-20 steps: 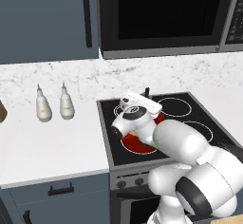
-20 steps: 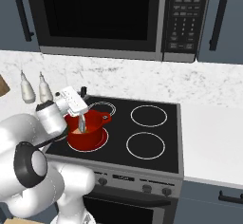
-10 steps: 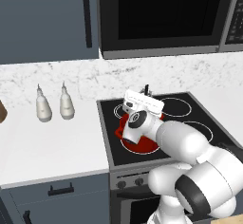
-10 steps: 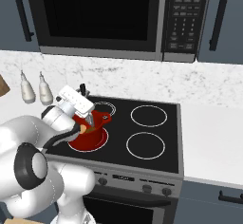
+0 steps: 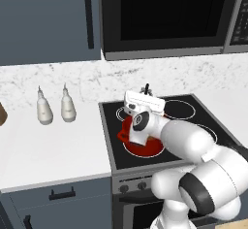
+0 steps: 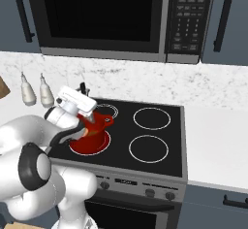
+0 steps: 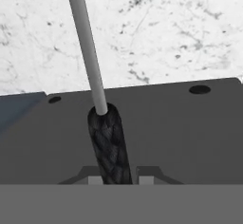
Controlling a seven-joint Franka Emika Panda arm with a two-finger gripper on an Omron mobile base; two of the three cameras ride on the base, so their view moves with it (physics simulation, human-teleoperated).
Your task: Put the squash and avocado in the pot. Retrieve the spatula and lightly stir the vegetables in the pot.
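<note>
My gripper is shut on the spatula, its woven black handle clamped between the two finger tips. The silver-grey shaft runs down from the hand toward the pot. From the base views the hand hovers over the back rim of the red pot, which stands on the front left burner. A thin dark bit of the spatula sticks up past the hand. My arm covers part of the inside of the pot, so the squash and avocado are partly hidden.
Two white bottles stand on the marble counter left of the stove. A microwave hangs above it. Three burners lie bare around the pot. A brown object sits at the far left edge.
The hand was already pointing at the back wall, with the spatula down in the pot. It still points at the back wall with the spatula reaching down. It has also shifted slightly left and back.
</note>
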